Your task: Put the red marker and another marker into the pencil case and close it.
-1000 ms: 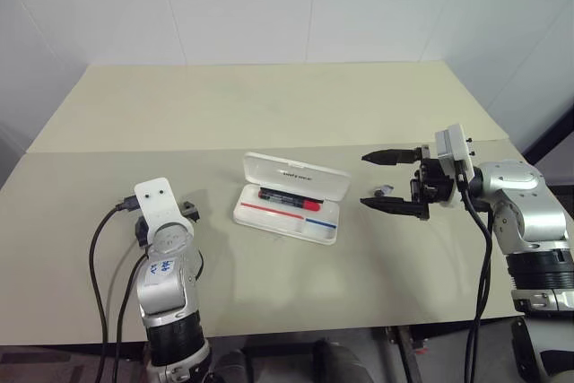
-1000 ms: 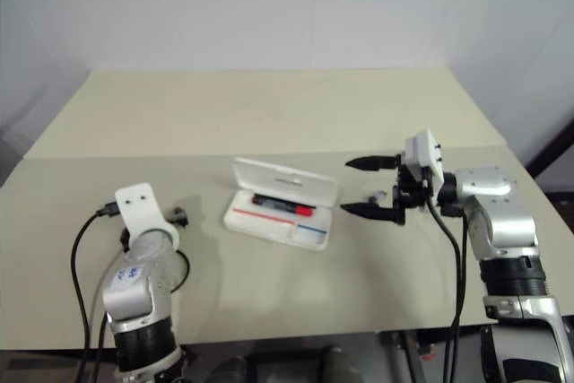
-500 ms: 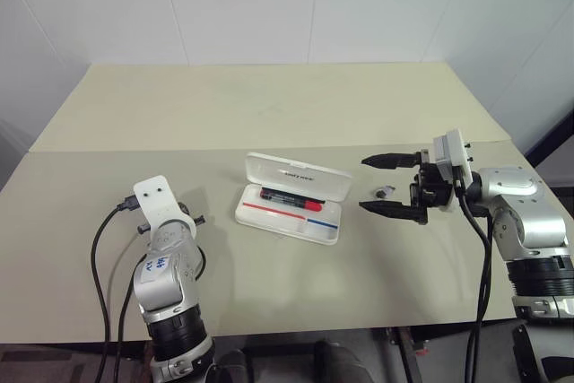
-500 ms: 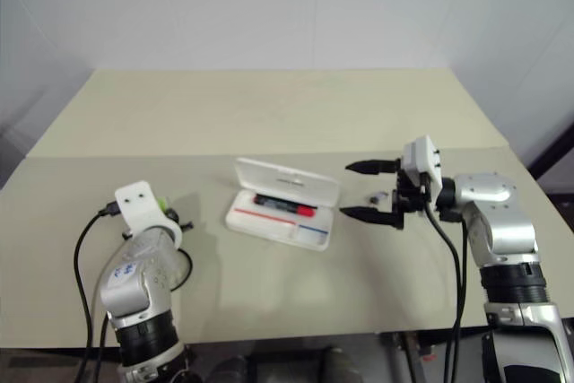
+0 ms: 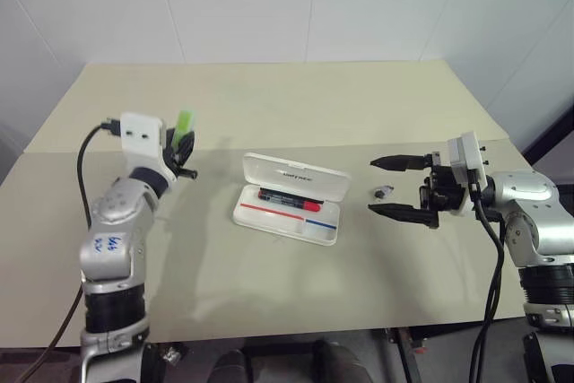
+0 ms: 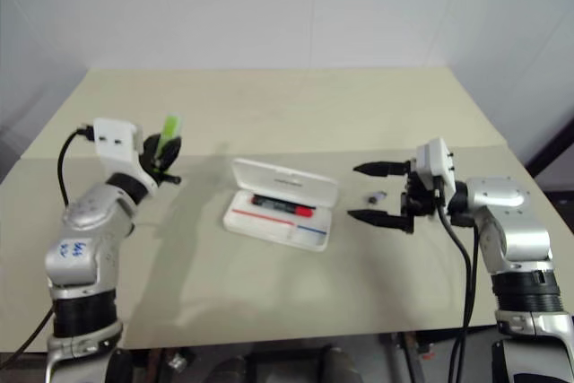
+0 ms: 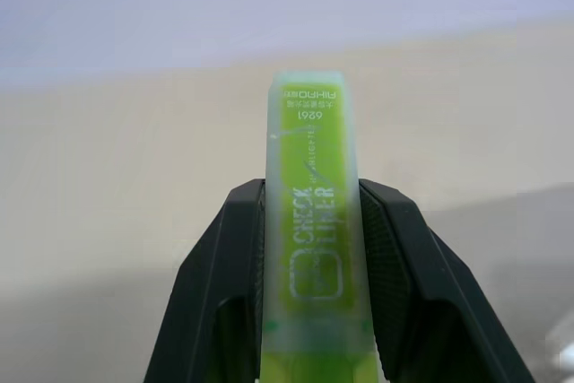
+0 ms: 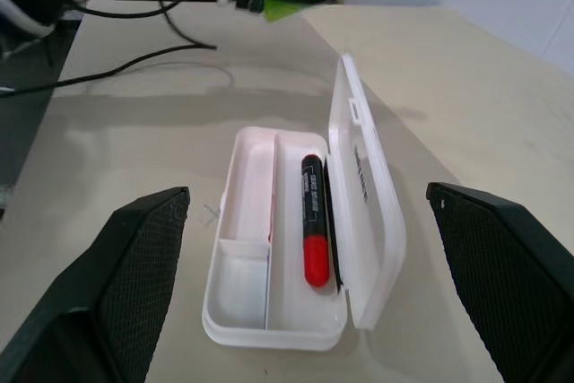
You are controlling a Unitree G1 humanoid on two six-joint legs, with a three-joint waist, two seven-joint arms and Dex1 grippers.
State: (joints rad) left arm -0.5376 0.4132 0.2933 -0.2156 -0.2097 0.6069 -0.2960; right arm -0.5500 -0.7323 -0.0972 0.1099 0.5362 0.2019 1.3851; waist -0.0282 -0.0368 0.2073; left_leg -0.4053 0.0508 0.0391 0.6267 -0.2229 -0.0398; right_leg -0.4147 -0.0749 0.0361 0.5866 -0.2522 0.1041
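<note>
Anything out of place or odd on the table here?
One stray: a small dark object lies on the table between the open case and the right gripper; too small to identify. The case and the red marker inside look orderly.

Between my left claw (image 5: 182, 145) and the pencil case (image 5: 289, 213) the bench (image 5: 269, 105) is bare, so the way across is free. The case's lid (image 5: 297, 177) stands raised on its far side and blocks an approach from behind. My right claw (image 5: 401, 188), fingers wide apart, hangs just beside the case, with a small dark object (image 5: 383, 192) on the bench between.
</note>
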